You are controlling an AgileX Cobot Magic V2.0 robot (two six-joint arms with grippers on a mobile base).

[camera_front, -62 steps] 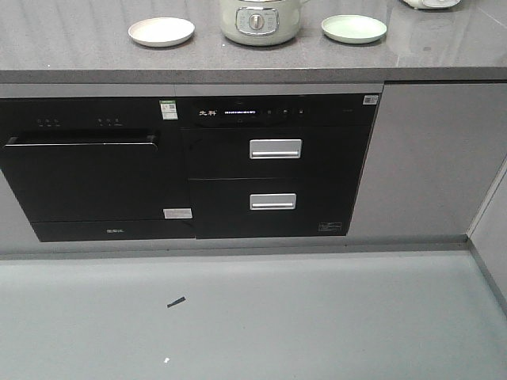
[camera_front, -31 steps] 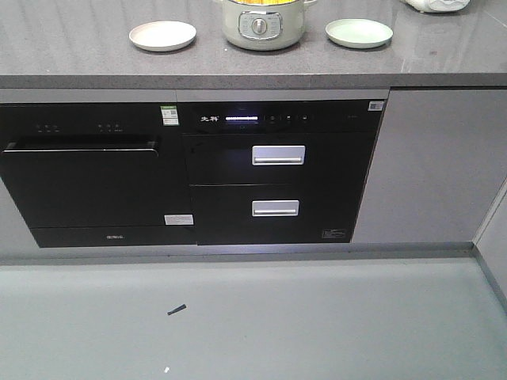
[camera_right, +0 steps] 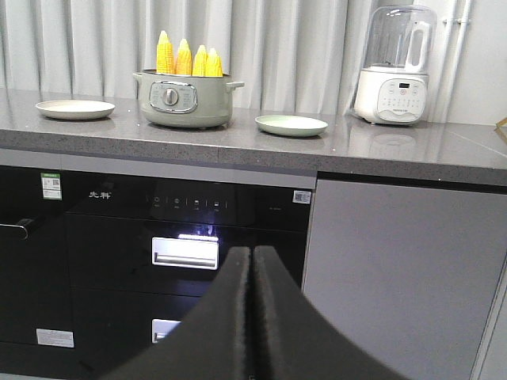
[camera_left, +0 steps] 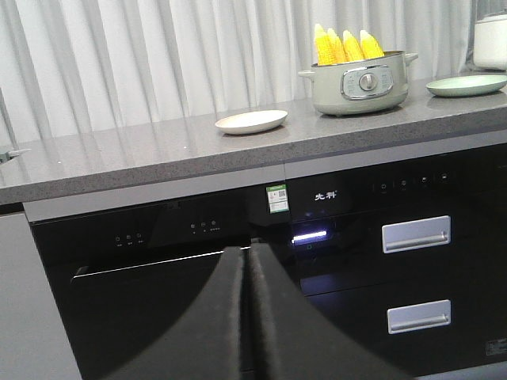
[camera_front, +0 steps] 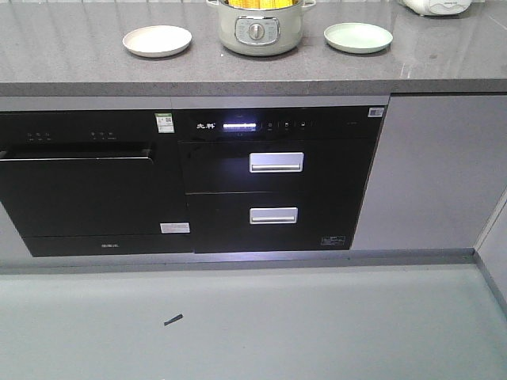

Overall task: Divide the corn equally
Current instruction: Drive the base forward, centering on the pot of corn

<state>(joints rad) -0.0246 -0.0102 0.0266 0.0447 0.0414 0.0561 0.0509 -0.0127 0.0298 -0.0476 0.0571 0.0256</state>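
Observation:
Several yellow corn (camera_left: 347, 46) cobs stand upright in a pale green pot (camera_left: 363, 85) on the grey counter; the corn (camera_right: 188, 57) also shows in the right wrist view, and only its lower ends (camera_front: 257, 3) in the front view. A cream plate (camera_front: 157, 40) lies left of the pot (camera_front: 257, 33) and a green plate (camera_front: 358, 37) lies right of it, both bare. My left gripper (camera_left: 246, 252) is shut on nothing, in front of the black appliances. My right gripper (camera_right: 251, 252) is likewise shut and holds nothing. Both are a little higher than the counter top and short of it.
A white blender (camera_right: 394, 67) stands at the counter's far right. Under the counter (camera_front: 71, 55) are a black oven (camera_front: 79, 190), two black drawers with silver handles (camera_front: 276, 161) and a grey cabinet door (camera_front: 432, 174). A small black scrap (camera_front: 173, 320) lies on the floor.
The front view has shifted: counter and cabinets sit lower in the frame, and the corn in the pot now shows at the top edge. Nothing on the counter moved.

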